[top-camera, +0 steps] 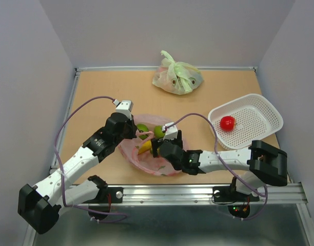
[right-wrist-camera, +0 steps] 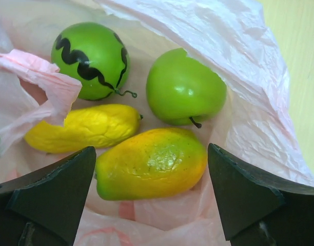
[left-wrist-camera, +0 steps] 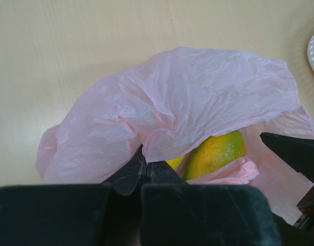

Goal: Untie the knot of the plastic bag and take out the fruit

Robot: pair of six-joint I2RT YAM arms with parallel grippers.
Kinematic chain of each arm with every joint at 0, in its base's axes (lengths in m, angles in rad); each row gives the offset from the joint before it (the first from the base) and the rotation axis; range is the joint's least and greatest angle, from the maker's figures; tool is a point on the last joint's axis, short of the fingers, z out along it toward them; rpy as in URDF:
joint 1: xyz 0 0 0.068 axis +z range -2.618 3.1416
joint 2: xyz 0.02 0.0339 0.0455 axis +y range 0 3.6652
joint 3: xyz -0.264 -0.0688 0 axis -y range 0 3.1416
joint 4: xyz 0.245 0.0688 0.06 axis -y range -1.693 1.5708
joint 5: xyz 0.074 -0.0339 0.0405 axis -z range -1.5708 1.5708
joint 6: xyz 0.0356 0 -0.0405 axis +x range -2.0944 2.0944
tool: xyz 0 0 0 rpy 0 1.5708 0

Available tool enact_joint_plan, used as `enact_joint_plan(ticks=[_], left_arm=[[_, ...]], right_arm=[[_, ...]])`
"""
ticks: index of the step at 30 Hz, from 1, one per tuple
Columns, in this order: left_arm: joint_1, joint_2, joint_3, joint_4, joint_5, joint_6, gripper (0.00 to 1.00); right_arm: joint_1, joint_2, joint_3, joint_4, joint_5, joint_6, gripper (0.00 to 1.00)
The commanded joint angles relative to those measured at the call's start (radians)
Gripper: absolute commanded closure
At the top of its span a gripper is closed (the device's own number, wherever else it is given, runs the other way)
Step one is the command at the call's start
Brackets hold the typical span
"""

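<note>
Carefully now: your right gripper (right-wrist-camera: 152, 151) hangs with its jaws spread wide on either side of the orange-yellow fruit (right-wrist-camera: 152, 164), low in the middle of the right wrist view, and I judge it is not touching it. The plastic bag (top-camera: 134, 159) lies open at the centre of the top view. Your left gripper (left-wrist-camera: 145, 166) is clenched on a fold of its rim, holding the flap up.

The risks as I see them:
- The yellow banana (right-wrist-camera: 82, 128) lies against that fruit on the left; the near finger could land on it and shove both aside.
- Loose pink film sits right under the fruit. Close too low and you pinch plastic, then drag the bag and roll out the green apple (right-wrist-camera: 185, 87) and striped melon (right-wrist-camera: 90, 59).
- The fruit is smooth and tapered; an off-centre squeeze may squirt it away.
- If the left pinch slips, the flap drops over the opening.
</note>
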Motion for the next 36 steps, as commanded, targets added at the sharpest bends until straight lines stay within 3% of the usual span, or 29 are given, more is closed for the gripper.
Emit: enact_joint_plan(ticks=[1, 5, 10, 15, 18, 21, 22, 24, 31, 33, 36], left_arm=[[-0.003, -0.011, 0.012, 0.012, -0.014, 0.011, 1.0], [-0.003, -0.006, 0.012, 0.012, -0.014, 0.009, 1.0], [-0.002, -0.006, 0.012, 0.014, -0.007, 0.006, 1.0], [-0.002, -0.005, 0.015, 0.014, -0.008, 0.005, 1.0], [-0.002, -0.001, 0.029, 0.016, -0.027, 0.006, 1.0], [0.011, 0.025, 0.058, 0.026, -0.04, 0.011, 1.0], [0.021, 0.032, 0.066, 0.029, -0.039, 0.013, 1.0], [0.056, 0.06, 0.084, 0.043, -0.011, 0.013, 1.0], [0.084, 0.109, 0.126, 0.075, 0.029, 0.042, 1.0], [0.086, 0.091, 0.108, 0.08, 0.035, 0.042, 1.0], [0.086, 0.052, 0.075, 0.082, 0.03, 0.046, 1.0]], right_arm=[[-0.006, 0.03, 0.074, -0.061, 0.019, 0.261, 0.08], [-0.011, 0.075, 0.085, -0.132, 0.006, 0.441, 0.08], [-0.043, 0.147, 0.098, -0.135, -0.036, 0.549, 0.14], [-0.077, 0.217, 0.157, -0.127, -0.044, 0.529, 0.28], [-0.113, 0.257, 0.203, -0.113, -0.073, 0.499, 0.3], [-0.161, 0.294, 0.232, -0.101, -0.127, 0.483, 0.25], [-0.181, 0.303, 0.252, -0.098, -0.136, 0.468, 0.15], [-0.198, 0.328, 0.27, -0.095, -0.158, 0.456, 0.06], [-0.221, 0.371, 0.315, -0.09, -0.213, 0.471, 0.05], [-0.221, 0.385, 0.31, -0.09, -0.221, 0.478, 0.09], [-0.222, 0.379, 0.286, -0.069, -0.221, 0.477, 0.27]])
